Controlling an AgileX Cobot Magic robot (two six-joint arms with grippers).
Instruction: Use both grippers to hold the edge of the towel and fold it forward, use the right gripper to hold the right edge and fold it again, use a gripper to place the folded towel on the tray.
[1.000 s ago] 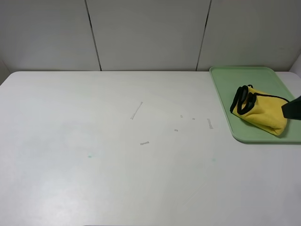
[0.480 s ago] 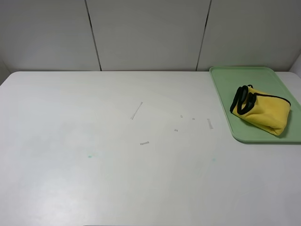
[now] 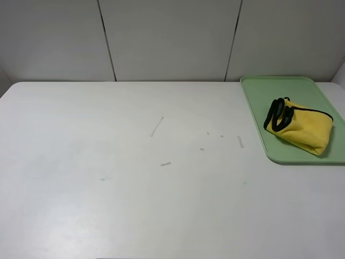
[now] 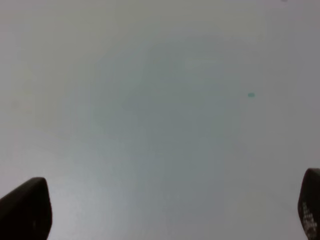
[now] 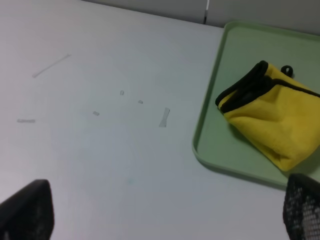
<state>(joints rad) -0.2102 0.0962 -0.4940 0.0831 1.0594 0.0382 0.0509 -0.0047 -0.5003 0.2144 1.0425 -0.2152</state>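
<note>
The folded yellow towel point(image 3: 299, 128) with black trim lies bunched on the light green tray point(image 3: 259, 108) at the table's far right. It also shows in the right wrist view point(image 5: 272, 120), on the tray point(image 5: 210, 120). Neither arm shows in the exterior view. My right gripper point(image 5: 165, 210) is open and empty, back from the tray, with its fingertips point(image 5: 27, 207) wide apart. My left gripper point(image 4: 165, 210) is open and empty over bare white table, its fingertips point(image 4: 25, 207) at the frame's corners.
The white table point(image 3: 135, 189) carries a few small scraps of tape point(image 3: 156, 127) near its middle. Grey wall panels stand behind the table's far edge. The tray reaches the right edge of the table.
The dark tip of my right gripper, seen beside the towel at the right edge a second ago, has drawn out of the exterior view. The towel has stayed on the tray.
</note>
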